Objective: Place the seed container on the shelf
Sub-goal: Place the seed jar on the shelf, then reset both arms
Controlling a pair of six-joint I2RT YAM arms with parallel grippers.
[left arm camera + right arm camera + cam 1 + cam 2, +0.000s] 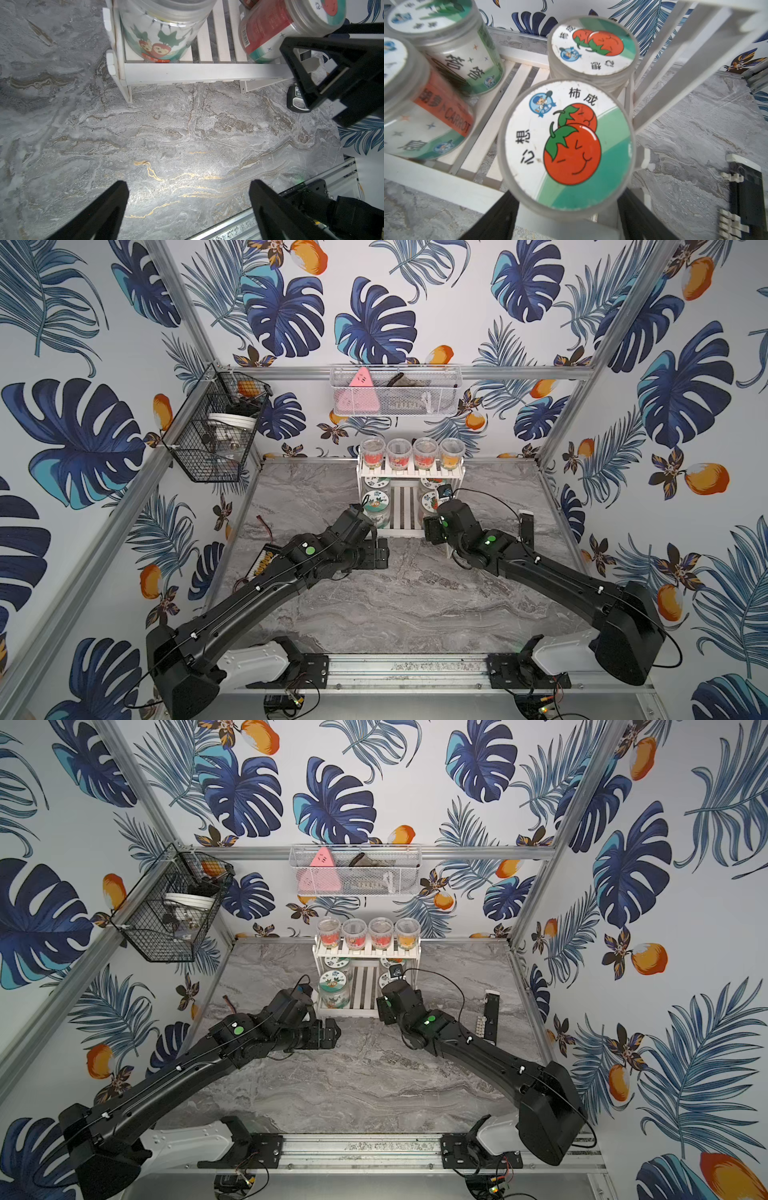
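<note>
The right gripper (566, 196) is placed around the tomato-lidded seed container (566, 143); whether it is clamped cannot be told. The container is stood on the lower tier of the shelf (446, 187). The left gripper (188, 185) is held wide apart, with nothing between its jaws, above the table (187, 135)

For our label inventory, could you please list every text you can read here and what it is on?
"心想柿成": lid of the front tomato container; same, upside down, on the rear tomato container.
"CARROT": orange band of the carrot container.
Too blurred: the green container characters, the red label small print.
</note>
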